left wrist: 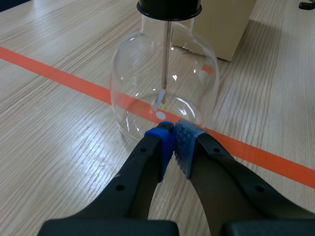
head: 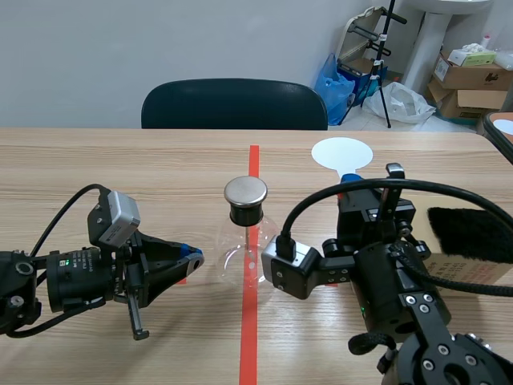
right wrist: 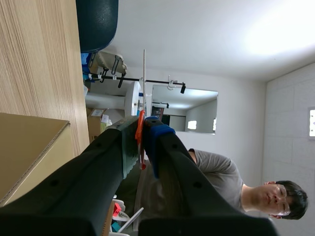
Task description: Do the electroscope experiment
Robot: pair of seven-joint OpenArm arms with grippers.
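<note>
Two grippers were logged. The left gripper (left wrist: 173, 132) was clenched on nothing, its tips low at the foot of the flask (left wrist: 165, 83); whether they touched the glass could not be told. The right gripper (right wrist: 140, 132) was clamped on the thin handle of the paddle (head: 342, 152). The flask was stood on the centre tape line between the arms, with a steel cap (head: 245, 191) on its stopper and a foil leaf (left wrist: 159, 101) hung at the rod's lower end. Farther off, to the flask's right, the paddle's white disc was held out past the right gripper, well apart from the cap. The step was judged to be bringing the disc to the cap. A slow, level approach from above was advised, with the grip kept firm on so thin a handle. Side contact with the stopper was to be avoided, as the flask looked easily tipped.
</note>
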